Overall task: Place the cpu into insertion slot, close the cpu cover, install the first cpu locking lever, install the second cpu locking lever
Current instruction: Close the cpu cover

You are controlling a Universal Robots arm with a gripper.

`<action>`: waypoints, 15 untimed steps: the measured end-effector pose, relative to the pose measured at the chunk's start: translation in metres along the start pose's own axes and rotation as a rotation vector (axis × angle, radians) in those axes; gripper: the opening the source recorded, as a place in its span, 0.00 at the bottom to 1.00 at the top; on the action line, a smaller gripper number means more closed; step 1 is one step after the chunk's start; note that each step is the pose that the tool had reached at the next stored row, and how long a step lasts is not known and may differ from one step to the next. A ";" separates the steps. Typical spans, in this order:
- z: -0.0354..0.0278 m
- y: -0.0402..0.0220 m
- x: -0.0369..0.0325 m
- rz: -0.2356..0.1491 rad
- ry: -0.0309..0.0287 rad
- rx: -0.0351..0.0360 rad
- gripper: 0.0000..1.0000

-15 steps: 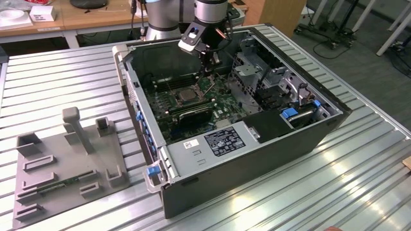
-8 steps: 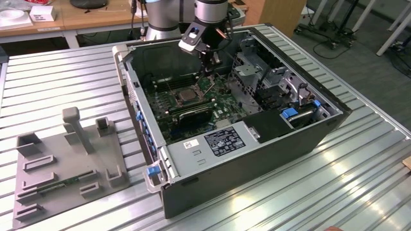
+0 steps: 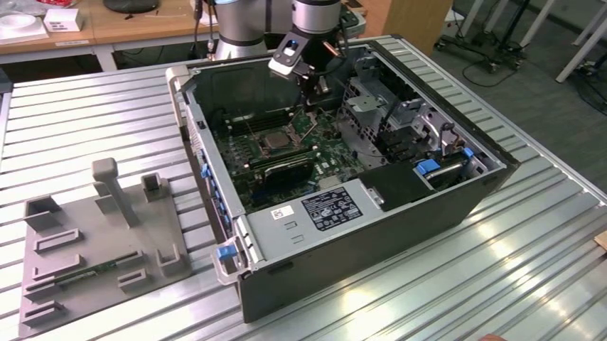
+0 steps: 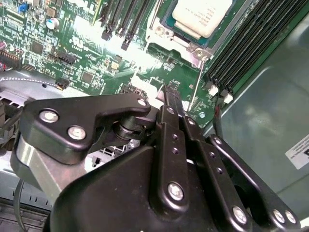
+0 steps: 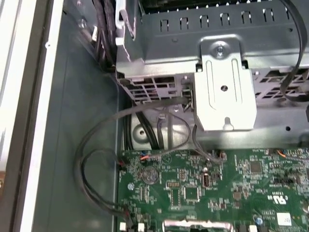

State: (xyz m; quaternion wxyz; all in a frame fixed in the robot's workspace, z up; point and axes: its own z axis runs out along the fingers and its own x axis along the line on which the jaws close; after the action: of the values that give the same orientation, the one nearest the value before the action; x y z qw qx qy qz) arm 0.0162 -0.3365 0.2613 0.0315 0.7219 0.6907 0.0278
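Gripper (image 4: 167,96) hangs low over the green board (image 4: 96,53), fingers pinched together with nothing between them. The cpu (image 4: 203,14) lies flat in the slot (image 4: 192,48), pale face up, silvery metal round it. A thin lever (image 4: 197,82) runs from the slot's corner and passes just beside the fingertips. In the exterior view, the arm reaches inside the open case (image 3: 399,234).
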 end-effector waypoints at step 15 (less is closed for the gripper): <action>0.0019 0.0196 0.0009 0.000 0.0000 0.0005 0.10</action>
State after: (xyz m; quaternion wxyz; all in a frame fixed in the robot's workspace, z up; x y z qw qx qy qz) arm 0.0359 -0.3364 0.2610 0.0313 0.7219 0.6907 0.0276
